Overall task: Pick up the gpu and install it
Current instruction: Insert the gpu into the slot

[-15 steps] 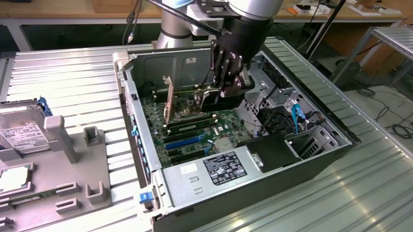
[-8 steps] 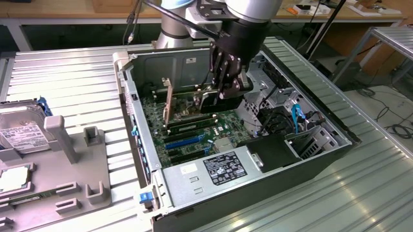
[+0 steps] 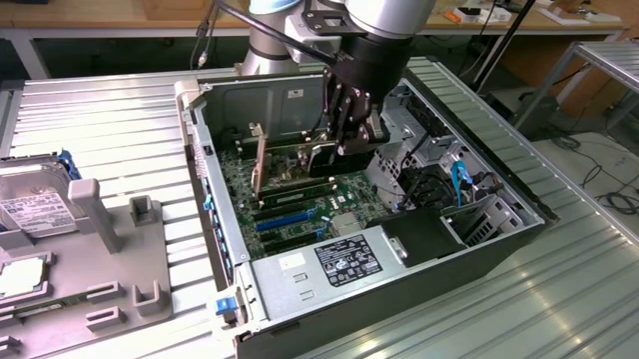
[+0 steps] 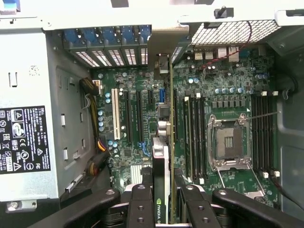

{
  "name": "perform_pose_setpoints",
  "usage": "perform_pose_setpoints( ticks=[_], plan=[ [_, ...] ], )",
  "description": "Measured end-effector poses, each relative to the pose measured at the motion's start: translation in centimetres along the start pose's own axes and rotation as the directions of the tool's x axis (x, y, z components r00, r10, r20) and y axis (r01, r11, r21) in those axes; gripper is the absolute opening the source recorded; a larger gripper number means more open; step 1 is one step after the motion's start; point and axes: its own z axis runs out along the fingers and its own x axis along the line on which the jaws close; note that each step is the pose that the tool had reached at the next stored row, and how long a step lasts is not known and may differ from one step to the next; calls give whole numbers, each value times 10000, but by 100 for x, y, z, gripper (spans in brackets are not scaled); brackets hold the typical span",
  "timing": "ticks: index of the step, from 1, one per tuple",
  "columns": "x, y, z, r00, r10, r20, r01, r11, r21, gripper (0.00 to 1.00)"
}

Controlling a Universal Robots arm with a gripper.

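on the exterior view's left a grey tray (image 3: 120,247) with a hard drive (image 3: 30,202) sits on the desk (image 3: 110,105). to its right lies the open case (image 3: 519,209), and inside it is the gpu (image 3: 317,161). we judge the gpu light and stiff but fragile: it is a thin board with bare parts and a contact edge that should not be rubbed or bent. the sound hold is therefore across its two flat faces near the upper edge, keeping it square. the end effector (image 3: 352,149) grips it that way now, with its fingers (image 4: 140,204) drawn narrow on the gpu, one on each face, at the end away from the bracket (image 4: 164,45). the gpu stands on edge over the board (image 4: 128,142), with the bracket near the rear slot openings. we cannot tell whether it is seated in a slot.
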Motion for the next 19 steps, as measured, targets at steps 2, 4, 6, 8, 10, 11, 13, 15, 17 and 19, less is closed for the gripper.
perform_pose_setpoints(
  ticks=[2, 4, 6, 8, 10, 11, 13, 15, 17, 19],
  plan=[
    [0, 4, 9, 10000, 0, 0, 0, 10000, 4, 27],
    [1, 6, 16, 10000, 0, 0, 0, 10000, 7, 27],
    [1, 11, 26, 10000, 0, 1, 0, 10000, 12, 27],
    [1, 14, 34, 10000, 0, 1, 0, 10000, 15, 27],
    [2, 17, 42, 10000, 0, 1, 0, 10000, 18, 27],
    [2, 19, 46, 10000, 0, 1, 0, 10000, 20, 27],
    [2, 22, 55, 10000, -1, 2, 1, 10000, 25, 27],
    [3, 26, 64, 10000, -1, 1, 1, 10000, 29, 27],
    [3, 29, 71, 10000, -1, 1, 1, 10000, 31, 27],
    [3, 31, 78, 10000, -1, 1, 1, 10000, 34, 27]
  ],
)
